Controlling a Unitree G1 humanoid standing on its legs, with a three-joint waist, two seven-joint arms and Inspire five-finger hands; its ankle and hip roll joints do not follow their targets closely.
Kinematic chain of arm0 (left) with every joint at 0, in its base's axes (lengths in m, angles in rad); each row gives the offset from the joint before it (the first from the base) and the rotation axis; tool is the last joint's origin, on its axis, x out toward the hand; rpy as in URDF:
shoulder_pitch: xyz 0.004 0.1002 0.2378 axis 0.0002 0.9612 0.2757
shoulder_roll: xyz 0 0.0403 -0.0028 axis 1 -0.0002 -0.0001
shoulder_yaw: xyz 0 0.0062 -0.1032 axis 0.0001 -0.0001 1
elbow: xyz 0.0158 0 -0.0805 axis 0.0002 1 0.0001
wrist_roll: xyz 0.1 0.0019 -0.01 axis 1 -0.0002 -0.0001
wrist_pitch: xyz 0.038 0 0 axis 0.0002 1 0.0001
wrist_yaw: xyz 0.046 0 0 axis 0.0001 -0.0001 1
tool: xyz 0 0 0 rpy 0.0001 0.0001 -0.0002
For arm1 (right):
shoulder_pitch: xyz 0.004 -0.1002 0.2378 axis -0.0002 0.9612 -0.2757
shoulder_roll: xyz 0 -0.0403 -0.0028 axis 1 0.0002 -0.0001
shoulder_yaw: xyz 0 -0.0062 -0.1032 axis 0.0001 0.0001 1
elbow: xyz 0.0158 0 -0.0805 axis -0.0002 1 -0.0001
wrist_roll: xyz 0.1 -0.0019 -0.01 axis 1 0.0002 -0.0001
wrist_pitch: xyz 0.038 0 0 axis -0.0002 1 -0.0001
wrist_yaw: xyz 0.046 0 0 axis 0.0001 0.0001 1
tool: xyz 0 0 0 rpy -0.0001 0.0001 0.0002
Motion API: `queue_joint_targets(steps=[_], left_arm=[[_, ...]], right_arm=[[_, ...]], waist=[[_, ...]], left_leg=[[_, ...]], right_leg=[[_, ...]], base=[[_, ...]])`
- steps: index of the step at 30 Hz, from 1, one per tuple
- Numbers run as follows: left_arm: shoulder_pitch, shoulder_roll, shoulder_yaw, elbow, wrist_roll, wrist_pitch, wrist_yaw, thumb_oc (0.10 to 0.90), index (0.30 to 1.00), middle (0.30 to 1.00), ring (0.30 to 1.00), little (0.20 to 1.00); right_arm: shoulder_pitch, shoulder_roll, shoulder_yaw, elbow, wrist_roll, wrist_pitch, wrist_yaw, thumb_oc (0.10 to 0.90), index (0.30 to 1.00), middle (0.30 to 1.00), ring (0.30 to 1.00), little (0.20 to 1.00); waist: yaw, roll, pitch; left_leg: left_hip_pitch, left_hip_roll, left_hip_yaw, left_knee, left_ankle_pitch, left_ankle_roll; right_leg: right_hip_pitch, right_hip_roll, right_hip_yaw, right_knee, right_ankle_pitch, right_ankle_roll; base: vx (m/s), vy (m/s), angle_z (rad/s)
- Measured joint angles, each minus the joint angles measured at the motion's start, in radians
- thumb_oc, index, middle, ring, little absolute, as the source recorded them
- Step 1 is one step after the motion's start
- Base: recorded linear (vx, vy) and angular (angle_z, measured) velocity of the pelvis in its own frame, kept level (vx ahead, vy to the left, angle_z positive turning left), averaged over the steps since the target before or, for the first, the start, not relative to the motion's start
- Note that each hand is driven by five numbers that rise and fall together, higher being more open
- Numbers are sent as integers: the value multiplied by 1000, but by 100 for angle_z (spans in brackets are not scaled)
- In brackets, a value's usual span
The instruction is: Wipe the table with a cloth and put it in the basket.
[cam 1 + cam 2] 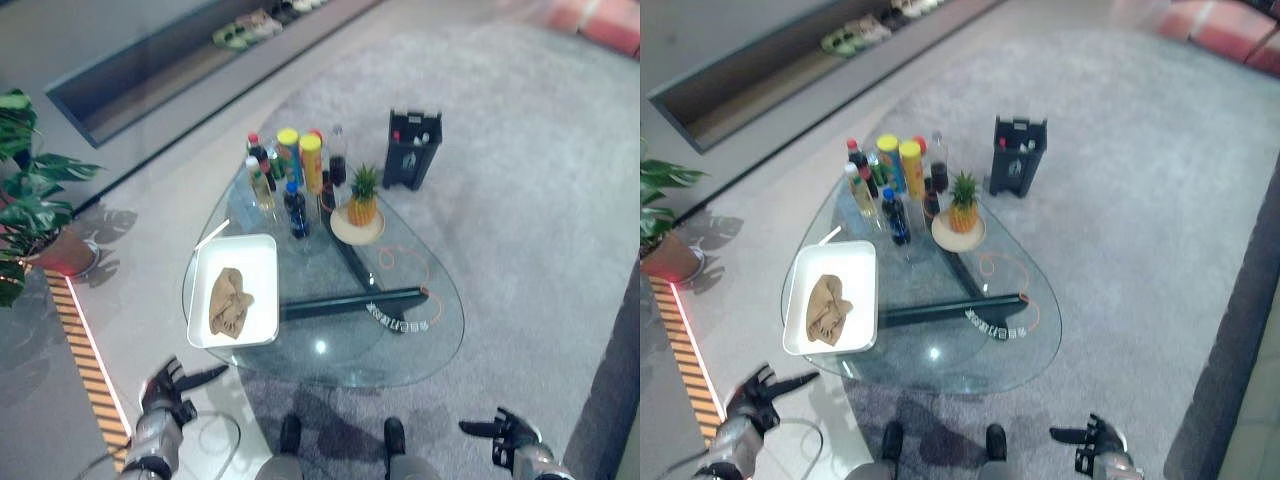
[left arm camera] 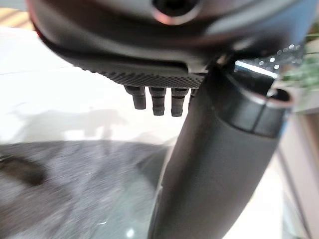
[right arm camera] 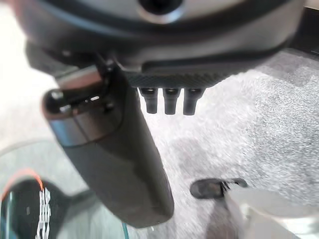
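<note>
left eye view: my left robot hand point(image 1: 165, 392) hangs empty, fingers closed, short of the tabletop point(image 1: 420, 340). cloth point(image 1: 229, 301) lies crumpled in the white basket point(image 1: 262, 255); whether wiping is finished i can't judge. my right robot hand point(image 1: 508, 432) is relaxed, holding nothing.

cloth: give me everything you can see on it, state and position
The cloth is tan, looks like soft fabric, and lies crumpled in a loose heap, not spread flat. It sits inside the white rectangular basket, which rests on the robot's-left part of the glass table. Only the basket floor touches it. Neither robot hand is on it: the left hand and right hand hang below the table's near edge, the left fingers closed, the right relaxed.
</note>
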Motion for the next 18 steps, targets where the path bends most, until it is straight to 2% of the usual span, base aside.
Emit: queue_joint_targets(steps=[4,8,14,18], left_arm=[[38,-23,-29,81,131,44,-71,800,900,900,900,900],[72,-49,-111,109,227,95,-118,800,900,900,900,900],[101,-77,-132,118,282,188,-106,800,900,900,900,900],[100,-77,-130,118,284,201,-95,800,900,900,900,900]], right_arm=[[17,16,7,10,-41,51,36,800,900,900,900,900],[48,20,12,15,-60,91,54,800,900,900,900,900],[81,30,32,52,-96,125,69,800,900,900,900,900],[88,36,34,54,-104,143,71,800,900,900,900,900]], waist=[[1,8,-51],[1,19,-104],[0,17,-125],[-1,16,-128]], left_leg=[[28,0,-7,0,-5,4],[36,1,-12,-3,-16,6],[54,3,-13,-6,-16,6],[55,3,-13,-6,-15,6]], right_leg=[[37,-2,-16,-5,-9,0],[45,-1,-22,-6,-21,-4],[62,0,-23,-6,-20,-5],[63,0,-24,-6,-19,-6]], base=[[85,3,9],[64,10,5],[32,13,0],[0,0,0]])
